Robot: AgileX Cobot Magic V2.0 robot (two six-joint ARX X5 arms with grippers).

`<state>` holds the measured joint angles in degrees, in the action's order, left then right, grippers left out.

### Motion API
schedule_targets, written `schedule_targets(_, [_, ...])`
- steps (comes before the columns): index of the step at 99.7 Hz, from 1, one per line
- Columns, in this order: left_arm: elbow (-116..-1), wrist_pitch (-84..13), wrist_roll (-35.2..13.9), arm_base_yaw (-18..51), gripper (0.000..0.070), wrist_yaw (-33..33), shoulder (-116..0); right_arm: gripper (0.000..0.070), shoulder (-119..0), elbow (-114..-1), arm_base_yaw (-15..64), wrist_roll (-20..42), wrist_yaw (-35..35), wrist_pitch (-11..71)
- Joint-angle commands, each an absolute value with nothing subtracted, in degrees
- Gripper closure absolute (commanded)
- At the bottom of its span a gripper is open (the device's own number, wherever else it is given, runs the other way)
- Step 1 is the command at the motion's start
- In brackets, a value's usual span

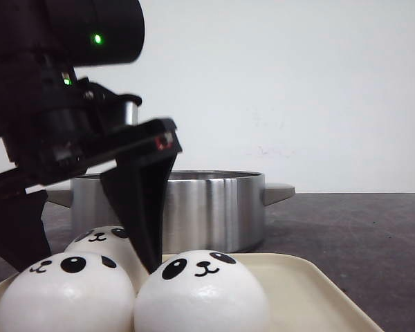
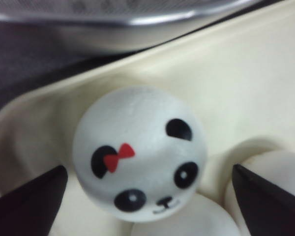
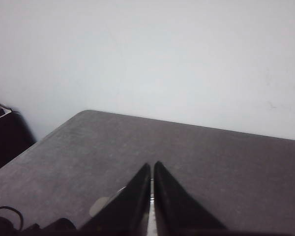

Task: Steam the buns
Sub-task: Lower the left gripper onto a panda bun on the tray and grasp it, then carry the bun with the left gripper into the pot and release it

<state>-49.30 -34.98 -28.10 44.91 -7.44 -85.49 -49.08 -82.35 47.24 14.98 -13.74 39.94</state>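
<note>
Cream plastic makes up the tray [image 1: 311, 290] at the near edge of the dark counter [image 1: 360, 228], and in the front view its right half lies bare, leaving open room beside the buns [image 1: 200, 294]. Three panda-faced buns show there, bunched at the tray's left end: two in front, touching, and one behind them. The left tool [image 1: 83, 256] hangs over this cluster with its black fingers [image 1: 142, 207] spread wide, one tip reaching down between the two front buns. Just behind the tray stands a steel pot [image 1: 214, 207] with side handles; what it holds cannot be seen from this angle. To the pot's right the counter runs clear to its far edge against the white wall. In the left wrist view, a bun with a red bow [image 2: 140, 152] sits between the parted fingertips [image 2: 29, 201] of the left tool [image 2: 147, 206], neither tip touching it, while more buns crowd around it. The tray's rounded rim [image 2: 34, 108] curves past, with the pot's steel edge [image 2: 137, 24] just beyond. In the right wrist view, the right tool [image 3: 152, 169] has its fingers pressed together, holding nothing, above open counter [image 3: 226, 162] away from its far edge.
</note>
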Motion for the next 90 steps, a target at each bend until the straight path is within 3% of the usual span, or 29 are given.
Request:
schedule_targets(1, [-50.0, -34.8, -28.8, 45.4, 0.0218, -7.3, -86.7, 0.0697, -49.3, -83.4, 47.8, 14.8, -14.0, 39.8])
schedule_targets(10, [-50.0, -34.4, -28.8, 45.4, 0.0530, -7.3, -86.7, 0.0697, -49.3, -83.4, 47.8, 14.8, -14.0, 40.2])
schedule_targets(18, [-50.0, -34.4, -28.4, 45.4, 0.0700, -7.1, -86.6, 0.0697, -49.3, -83.4, 47.8, 14.7, -14.0, 40.4])
schedule_targets(39, [-50.2, -34.6, -27.7, 45.5, 0.0700, -6.9, -83.9, 0.0697, -50.0, -83.4, 47.8, 14.5, -14.0, 40.5])
schedule_targets(69, [-52.3, -36.7, -27.9, 47.7, 0.0700, -9.2, -67.6, 0.0697, -50.9, -83.4, 47.8, 14.3, -15.0, 40.8])
schedule_targets(90, [-58.2, -36.1, -26.5, 45.6, 0.0699, -4.2, -63.1, 0.0697, -50.9, -83.4, 47.8, 14.3, -15.1, 40.7])
